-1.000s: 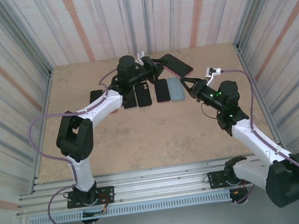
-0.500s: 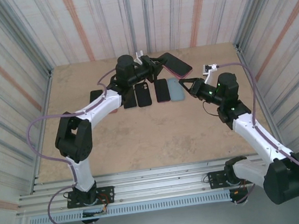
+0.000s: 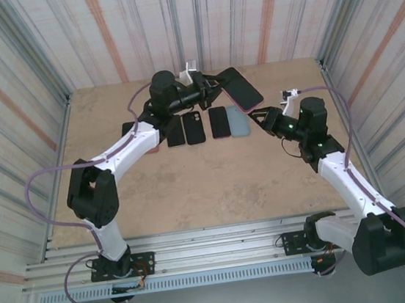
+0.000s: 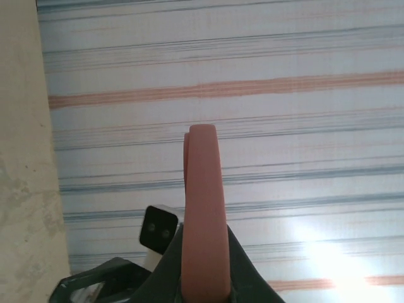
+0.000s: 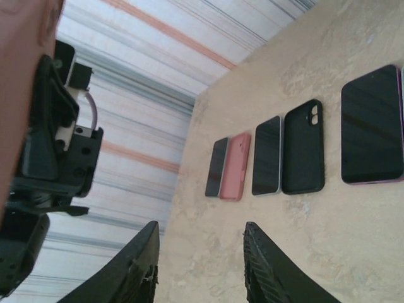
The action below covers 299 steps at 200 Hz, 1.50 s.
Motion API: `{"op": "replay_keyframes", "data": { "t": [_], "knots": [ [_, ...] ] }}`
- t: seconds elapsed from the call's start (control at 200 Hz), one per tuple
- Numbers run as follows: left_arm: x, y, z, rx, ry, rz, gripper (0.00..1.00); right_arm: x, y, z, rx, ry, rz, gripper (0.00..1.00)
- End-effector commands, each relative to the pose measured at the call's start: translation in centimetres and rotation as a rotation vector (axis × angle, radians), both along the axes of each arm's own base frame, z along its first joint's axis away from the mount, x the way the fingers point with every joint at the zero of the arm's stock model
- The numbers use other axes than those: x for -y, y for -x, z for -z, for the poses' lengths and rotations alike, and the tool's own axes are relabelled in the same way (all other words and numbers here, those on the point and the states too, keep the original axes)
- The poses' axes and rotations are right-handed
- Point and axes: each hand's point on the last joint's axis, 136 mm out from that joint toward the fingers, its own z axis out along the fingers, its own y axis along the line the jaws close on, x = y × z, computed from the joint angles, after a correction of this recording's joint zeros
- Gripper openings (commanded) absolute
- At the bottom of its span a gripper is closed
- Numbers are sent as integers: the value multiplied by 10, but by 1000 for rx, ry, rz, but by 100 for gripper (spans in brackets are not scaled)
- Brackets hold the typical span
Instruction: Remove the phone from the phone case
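Observation:
My left gripper (image 3: pixel 211 86) is shut on one end of a dark phone in a salmon-pink case (image 3: pixel 240 88) and holds it in the air over the far middle of the table. In the left wrist view the cased phone (image 4: pixel 204 208) stands edge-on, pinched between the two dark jaws of the left gripper (image 4: pixel 205 255). My right gripper (image 3: pixel 258 119) is open, below and just right of the held phone, apart from it. In the right wrist view the right gripper (image 5: pixel 201 268) has nothing between its fingers, and the pink case (image 5: pixel 22 69) is a blur at the upper left.
A row of phones and cases lies flat on the table (image 3: pixel 206 180): a phone (image 5: pixel 216 167), a pink case (image 5: pixel 235 166), a phone (image 5: pixel 267 155), a black case (image 5: pixel 303 146), a phone (image 5: pixel 372 126) and a grey-blue case (image 3: pixel 238 122). Striped walls close in three sides.
The left gripper has swung the cased phone a little to the right and turned it. The right gripper has moved down a little.

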Motion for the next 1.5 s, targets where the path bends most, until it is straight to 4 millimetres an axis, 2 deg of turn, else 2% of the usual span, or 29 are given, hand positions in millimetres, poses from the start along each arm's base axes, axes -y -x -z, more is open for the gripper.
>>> {"op": "replay_keyframes", "data": {
  "t": [0.0,0.17,0.341,0.481,0.571,0.701,0.872,1.273,1.493],
  "knots": [
    [-15,19,-47,347,-21,85,0,-7,18,-13,120,118,-152,46],
    [-30,28,-48,563,-35,219,0,-13,32,-18,224,237,-318,51],
    [-37,37,-47,710,-56,329,0,-25,47,-11,283,338,-511,51],
    [-39,52,-46,821,-59,408,0,-36,48,-5,354,447,-612,51],
    [-42,58,-46,889,-66,411,0,-48,44,-9,406,449,-661,49],
    [-43,64,-41,932,-80,438,0,-70,44,-13,472,433,-746,46],
    [-48,67,-41,963,-87,439,0,-83,46,-10,510,437,-831,35],
    [-52,68,-43,984,-84,453,0,-85,50,-6,557,460,-887,23],
    [-52,69,-43,974,-82,458,0,-88,48,-8,585,466,-892,20]
  ]
}}
